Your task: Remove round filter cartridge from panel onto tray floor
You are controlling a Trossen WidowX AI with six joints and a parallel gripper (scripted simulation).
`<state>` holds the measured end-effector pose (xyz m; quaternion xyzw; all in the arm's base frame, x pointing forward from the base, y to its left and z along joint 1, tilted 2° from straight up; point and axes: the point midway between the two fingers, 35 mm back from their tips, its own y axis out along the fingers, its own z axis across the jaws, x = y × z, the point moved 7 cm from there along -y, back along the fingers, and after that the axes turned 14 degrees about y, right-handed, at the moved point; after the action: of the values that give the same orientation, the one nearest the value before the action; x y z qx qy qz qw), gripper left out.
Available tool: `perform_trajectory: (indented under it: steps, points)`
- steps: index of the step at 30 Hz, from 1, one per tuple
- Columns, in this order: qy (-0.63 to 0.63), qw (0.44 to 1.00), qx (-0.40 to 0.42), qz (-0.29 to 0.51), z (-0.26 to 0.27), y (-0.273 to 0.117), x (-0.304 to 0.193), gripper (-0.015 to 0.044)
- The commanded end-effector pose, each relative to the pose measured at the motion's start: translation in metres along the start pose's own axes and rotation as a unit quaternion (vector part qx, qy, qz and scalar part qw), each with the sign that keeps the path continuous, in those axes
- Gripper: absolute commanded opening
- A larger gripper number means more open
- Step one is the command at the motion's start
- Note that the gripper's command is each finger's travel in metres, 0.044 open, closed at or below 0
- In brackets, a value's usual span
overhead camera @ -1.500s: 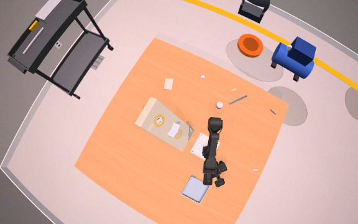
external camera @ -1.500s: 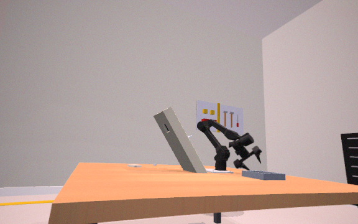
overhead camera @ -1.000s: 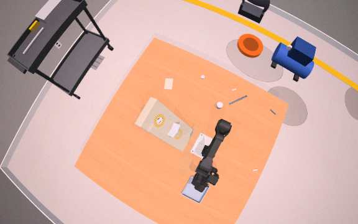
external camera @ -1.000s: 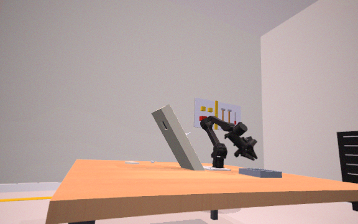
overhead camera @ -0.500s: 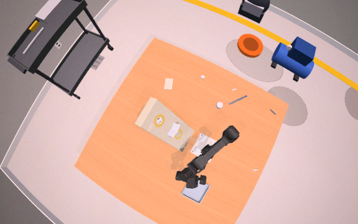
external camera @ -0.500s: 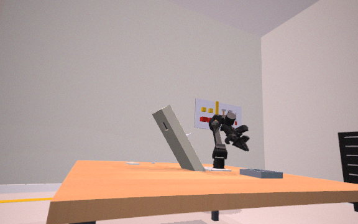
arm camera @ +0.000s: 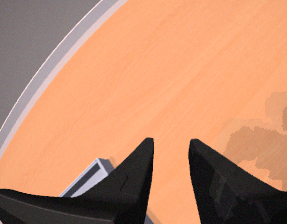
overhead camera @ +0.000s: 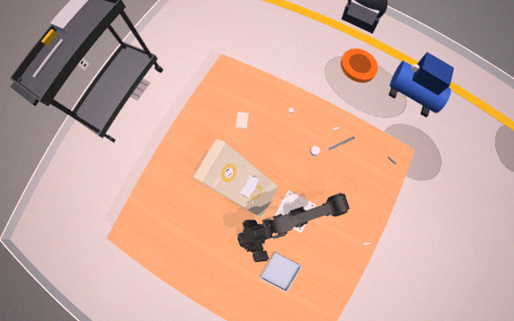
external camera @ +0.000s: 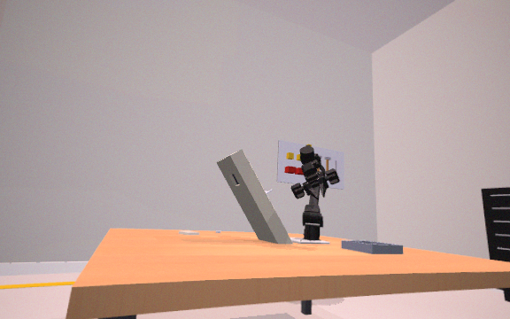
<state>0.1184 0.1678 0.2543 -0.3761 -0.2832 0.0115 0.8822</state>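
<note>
The round cartridge (overhead camera: 228, 172) has a pale face with dark slots and sits inside a yellow ring on the tilted service panel (overhead camera: 242, 161) (external camera: 252, 197). Whether it is exactly flush is too small to tell. The grey-blue tray (overhead camera: 280, 271) (external camera: 372, 247) lies on the table, its floor bare; a corner of it shows at lower left in the wrist view (arm camera: 94, 182). My gripper (arm camera: 171, 145) is partly open, with a narrow gap and nothing between its fingertips. It is in the air between panel and tray, clear of both; its tips are hard to make out in the top and exterior views.
A white plate (overhead camera: 250, 186) stands out from the panel beside a second yellow ring (overhead camera: 258, 192). The arm (overhead camera: 303, 216) (external camera: 313, 201) rises from a white base plate (overhead camera: 287, 199). A white round piece (overhead camera: 315, 151) and a grey bar (overhead camera: 342, 143) lie farther back on the table.
</note>
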Motion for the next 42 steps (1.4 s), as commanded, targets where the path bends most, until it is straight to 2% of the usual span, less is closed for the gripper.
perform_trajectory:
  steps: [1,6,12,18,25,27,42]
  points:
    - [0.283,0.950,-0.058,-0.115,-0.027,-0.034,0.044,0.0094]
    - [0.432,0.879,-0.068,-0.190,-0.044,-0.059,0.063,0.0094]
    - [0.588,0.756,-0.058,-0.282,-0.063,-0.094,0.081,0.0094]
    - [0.708,0.600,-0.024,-0.371,-0.081,-0.132,0.091,0.0094]
    - [0.794,0.390,0.044,-0.464,-0.099,-0.179,0.095,0.0094]
    - [0.799,0.372,0.050,-0.470,-0.100,-0.183,0.095,0.0094]
    - [0.799,0.372,0.050,-0.470,-0.100,-0.183,0.095,0.0094]
